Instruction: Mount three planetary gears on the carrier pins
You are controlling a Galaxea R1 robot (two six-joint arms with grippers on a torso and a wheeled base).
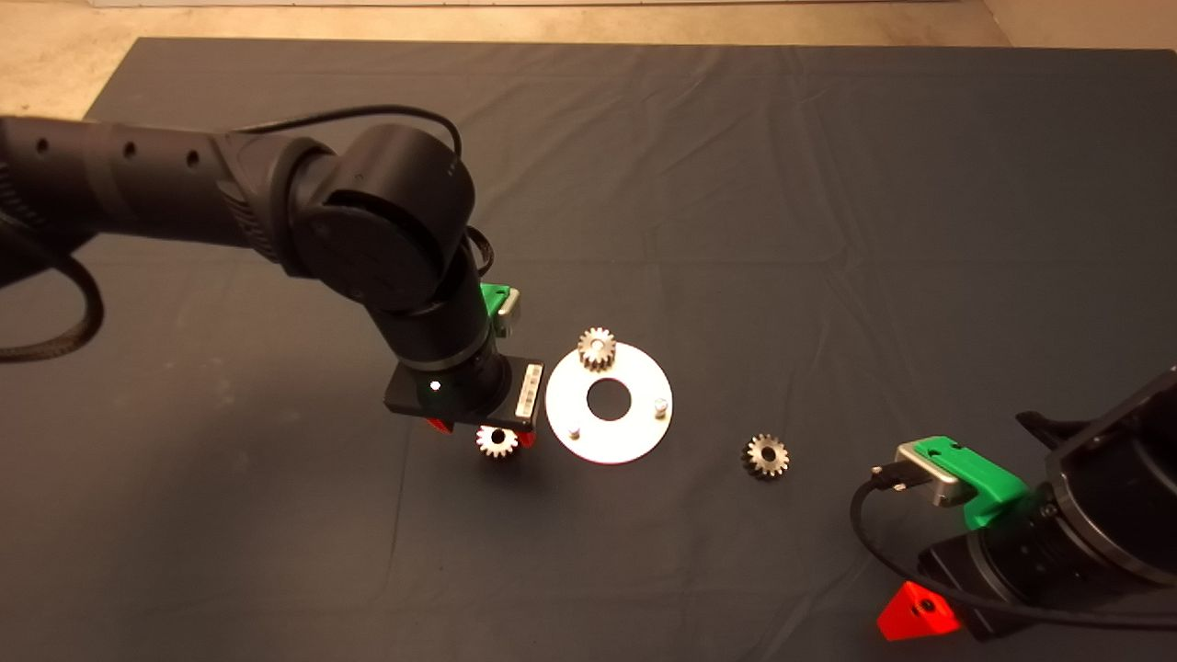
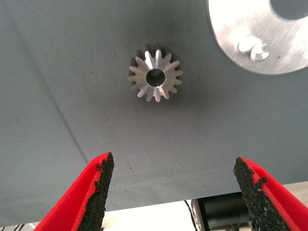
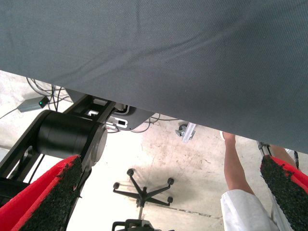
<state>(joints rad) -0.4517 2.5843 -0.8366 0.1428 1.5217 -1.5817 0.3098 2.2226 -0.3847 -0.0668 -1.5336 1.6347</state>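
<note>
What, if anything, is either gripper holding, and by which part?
Nothing. The left gripper hangs open above a small silvery metal gear lying on the mat; the right gripper is open too.

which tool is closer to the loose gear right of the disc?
Right. The right tool waits at the mat's lower right, nearer that gear; the left tool hovers beyond the disc, over another gear.

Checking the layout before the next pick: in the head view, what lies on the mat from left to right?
Gear under the left gripper → disc carrying one mounted gear → loose gear → parked right gripper.
</note>
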